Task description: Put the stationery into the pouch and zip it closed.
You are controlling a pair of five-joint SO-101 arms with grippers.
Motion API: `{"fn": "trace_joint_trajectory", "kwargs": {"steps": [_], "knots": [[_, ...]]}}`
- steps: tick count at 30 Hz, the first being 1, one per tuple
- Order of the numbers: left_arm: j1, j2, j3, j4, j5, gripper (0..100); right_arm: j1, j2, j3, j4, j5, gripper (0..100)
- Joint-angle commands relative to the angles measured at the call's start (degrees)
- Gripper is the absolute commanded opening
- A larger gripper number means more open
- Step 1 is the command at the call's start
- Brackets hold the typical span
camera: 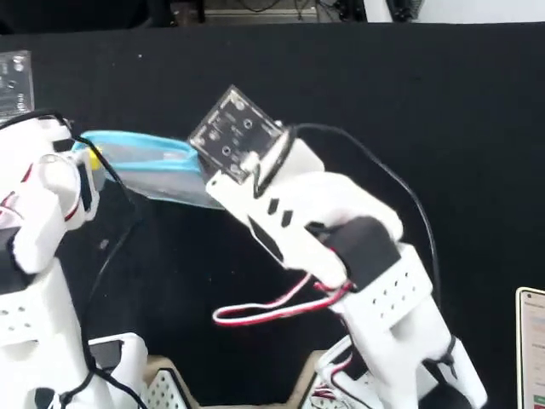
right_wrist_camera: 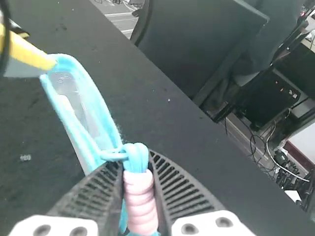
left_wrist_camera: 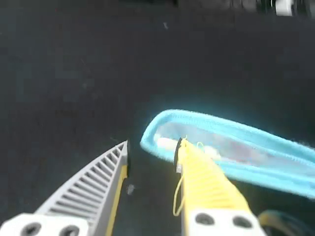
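Zipping stage: pull tab clamped by right gripper.
Left gripper is spread, seemingly loose; pouch must be pinned first.

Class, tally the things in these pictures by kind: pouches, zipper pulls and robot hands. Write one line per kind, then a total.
pouch: 1
zipper pull: 1
robot hands: 2, left hand and right hand
total: 4

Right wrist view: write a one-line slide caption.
Right end effector shut on the pink zipper pull of the blue pouch, which stretches away over the black table.
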Motion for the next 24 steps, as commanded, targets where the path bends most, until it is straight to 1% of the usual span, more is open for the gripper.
{"fn": "trace_joint_trajectory", "kwargs": {"steps": [1,2,4,6,7,10,13,14,16,21,24], "knots": [[-4.35,-0.79,-9.01,-0.09,0.26,17,0.79,3.82,-8.4,-0.26,0.44,1.1],[-5.85,-0.79,-9.54,0.09,0.18,17,0.79,5.05,-9.36,-0.26,0.44,1.1],[-8.22,-0.79,-10.33,3.25,-0.18,17,0.79,7.78,-11.21,-0.26,0.35,1.1],[-8.66,-1.14,-11.12,8.0,-0.62,17,0.79,10.24,-13.14,-0.26,0.18,1.1],[-8.13,-1.67,-10.86,9.76,-2.11,17,0.79,11.3,-13.76,-0.26,0.18,1.1],[-3.74,-3.16,-7.43,11.25,-7.38,17,0.88,13.49,-14.29,-0.09,0.18,1.1],[2.51,-4.13,-0.57,10.9,-9.49,17,0.79,13.23,-14.37,0.26,0.09,1.1],[4.35,-4.22,2.24,9.58,-9.58,17,0.79,12.44,-14.29,0.79,0.09,1.1],[6.02,-4.75,8.92,4.04,-9.67,16,-0.18,10.33,-14.29,2.55,0.09,1.1],[3.65,-6.24,24.4,-14.42,-9.23,12,-5.27,4.79,-14.29,7.21,0.26,1.1],[3.56,-7.91,30.81,-22.95,-4.66,12,-7.21,3.91,-13.23,7.03,0.53,1.1]]}}
